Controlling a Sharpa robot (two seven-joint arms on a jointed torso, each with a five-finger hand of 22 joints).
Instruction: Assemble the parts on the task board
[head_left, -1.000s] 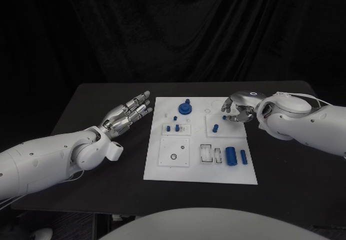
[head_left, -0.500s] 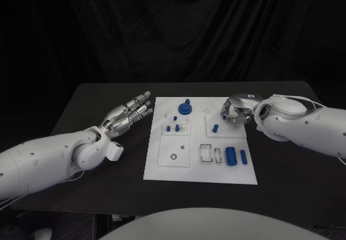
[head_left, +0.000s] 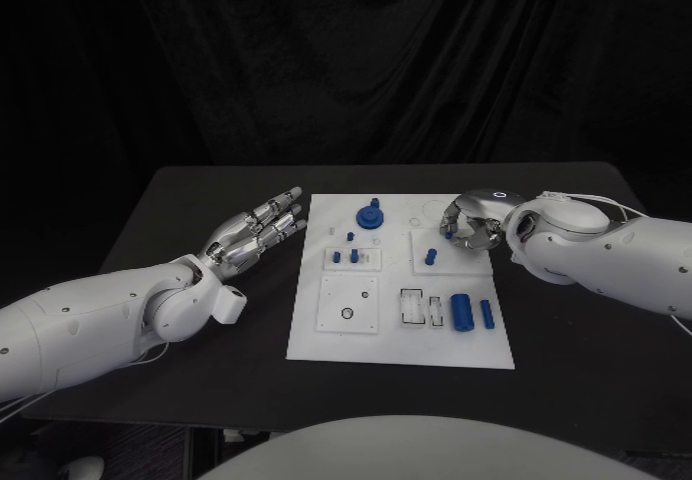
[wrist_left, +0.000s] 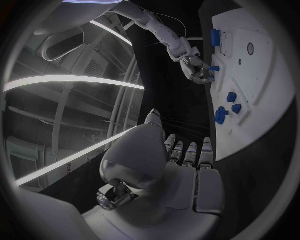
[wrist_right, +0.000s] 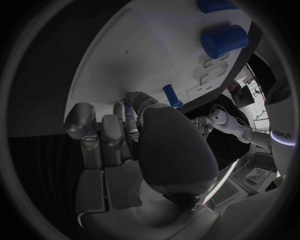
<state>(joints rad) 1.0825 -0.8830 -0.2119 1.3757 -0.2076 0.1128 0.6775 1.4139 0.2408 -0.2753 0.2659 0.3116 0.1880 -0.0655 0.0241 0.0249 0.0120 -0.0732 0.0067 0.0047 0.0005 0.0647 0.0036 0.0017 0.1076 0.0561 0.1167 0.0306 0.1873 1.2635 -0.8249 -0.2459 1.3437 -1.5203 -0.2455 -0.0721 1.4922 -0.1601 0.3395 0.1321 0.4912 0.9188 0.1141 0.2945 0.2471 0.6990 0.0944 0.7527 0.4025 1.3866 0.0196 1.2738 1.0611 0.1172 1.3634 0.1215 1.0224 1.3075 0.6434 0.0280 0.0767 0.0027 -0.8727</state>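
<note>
Roughly midway by the look of it: several blue parts (head_left: 372, 215) standing seated on the task board (head_left: 353, 335), big cylinder (head_left: 463, 311) lying loose near its front, right hand (head_left: 470, 224) curled, apparently pinching a small blue peg (wrist_right: 129, 116), left hand (head_left: 260, 228) released, flat beside.

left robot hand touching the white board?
Apart. In the head view the left robot hand lies with fingers stretched out beside the board, and a strip of black table shows between the fingertips and the board's edge.
</note>
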